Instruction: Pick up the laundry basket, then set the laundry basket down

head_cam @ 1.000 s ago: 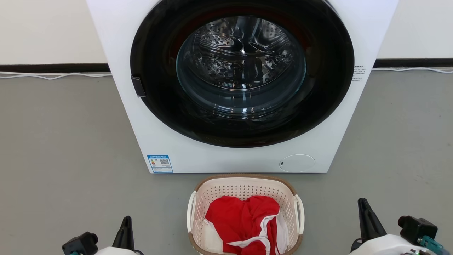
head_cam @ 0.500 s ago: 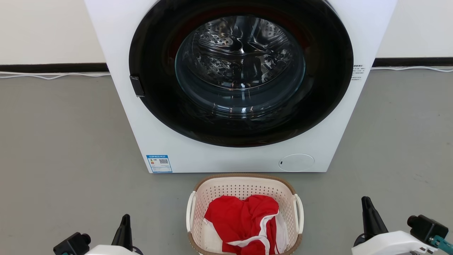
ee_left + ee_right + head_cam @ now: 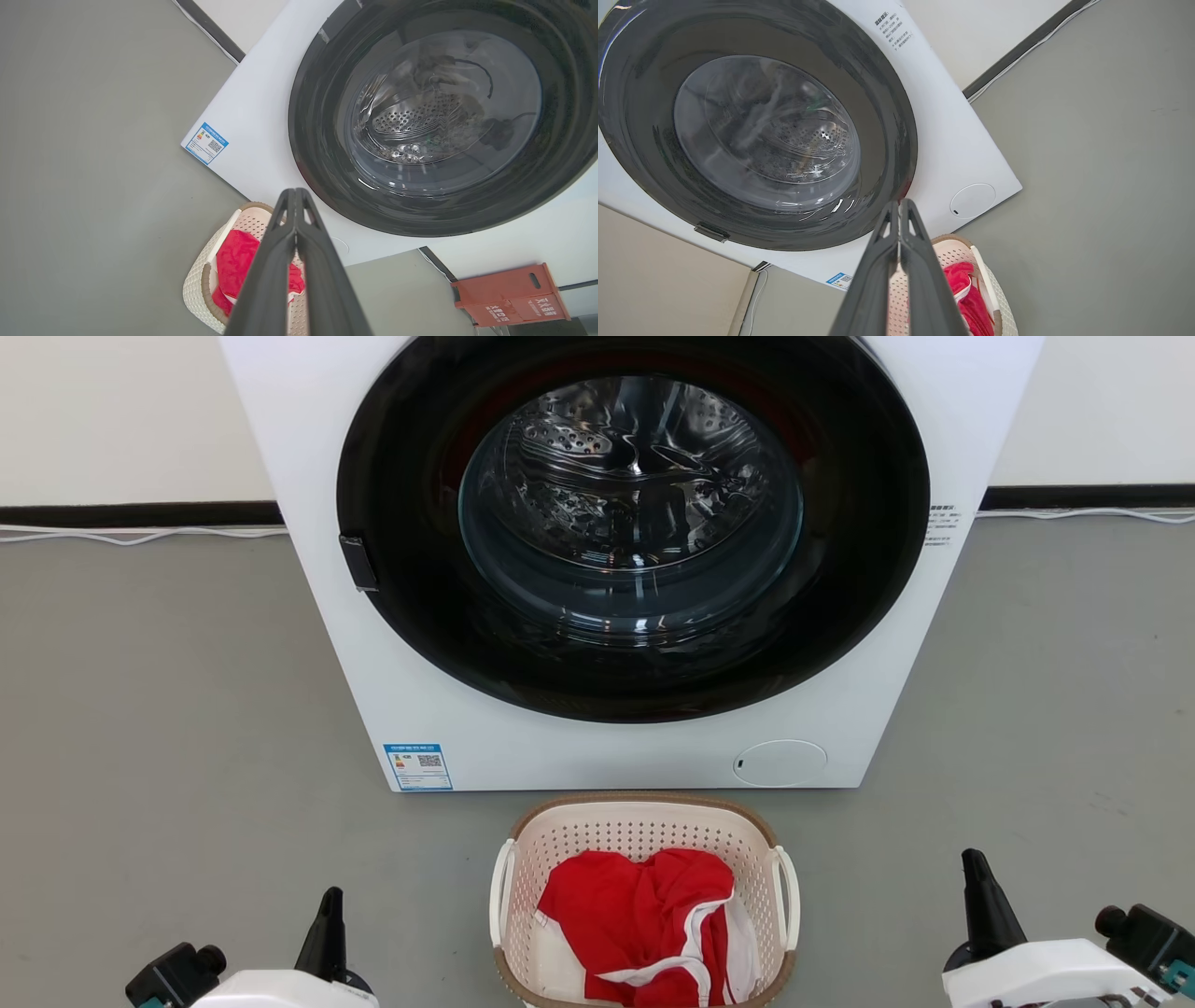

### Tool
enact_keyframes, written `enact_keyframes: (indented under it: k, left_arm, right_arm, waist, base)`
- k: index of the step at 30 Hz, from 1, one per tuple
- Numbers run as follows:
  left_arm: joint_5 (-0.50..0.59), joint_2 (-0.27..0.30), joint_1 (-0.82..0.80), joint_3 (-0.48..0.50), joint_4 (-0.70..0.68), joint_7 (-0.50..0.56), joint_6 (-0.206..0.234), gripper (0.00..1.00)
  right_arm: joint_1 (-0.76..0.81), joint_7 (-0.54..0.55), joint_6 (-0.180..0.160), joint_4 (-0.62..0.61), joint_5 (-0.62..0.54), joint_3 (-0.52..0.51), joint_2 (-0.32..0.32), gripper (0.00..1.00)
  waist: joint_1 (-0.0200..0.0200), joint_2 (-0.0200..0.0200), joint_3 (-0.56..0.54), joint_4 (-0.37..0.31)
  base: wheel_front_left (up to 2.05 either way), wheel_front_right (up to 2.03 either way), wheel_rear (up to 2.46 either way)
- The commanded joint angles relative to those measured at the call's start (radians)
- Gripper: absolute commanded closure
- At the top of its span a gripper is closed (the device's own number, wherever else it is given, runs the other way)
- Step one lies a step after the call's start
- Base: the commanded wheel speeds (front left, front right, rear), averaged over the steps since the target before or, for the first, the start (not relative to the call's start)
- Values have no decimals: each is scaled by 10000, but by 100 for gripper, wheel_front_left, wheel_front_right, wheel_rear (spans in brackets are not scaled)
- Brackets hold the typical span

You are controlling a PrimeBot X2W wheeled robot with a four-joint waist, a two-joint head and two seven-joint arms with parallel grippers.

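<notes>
We note a grey floor (image 3: 168, 691), an off-white wall (image 3: 112, 411), dark skirting (image 3: 140, 513), a white cable (image 3: 233, 532) along it, a white front-loading washer (image 3: 597, 761) with a dark round glass door (image 3: 630, 513), a blue label (image 3: 417, 766) low on its front, a red box (image 3: 509, 296) by the wall.

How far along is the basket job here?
Done: nothing; the cream-white perforated plastic laundry basket, holding red cloth, sits on the grey floor before the white washer. In hand: the left gripper and right gripper, both shut, flank it without touching. Left: grasping, lifting, setting down.
</notes>
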Motion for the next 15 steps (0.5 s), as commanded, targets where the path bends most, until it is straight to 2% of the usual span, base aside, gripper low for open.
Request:
enact_keyframes:
  k: [1, 15]
  left_arm:
    - [-292, 97, -509, 201, -320, 44, -122, 100]
    - [-1848, 117, -613, 328, -512, 458, -269, 100]
  right_arm:
    - [-489, 83, 35, -311, 326, 67, -90, 100]
    - [-559, 486, 43, -514, 2170, 43, -97, 100]
  waist:
    - [-1, -1, 2, -2]
    - [-1, -1, 23, -35]
  base:
    - [0, 0, 0]
    - [0, 0, 0]
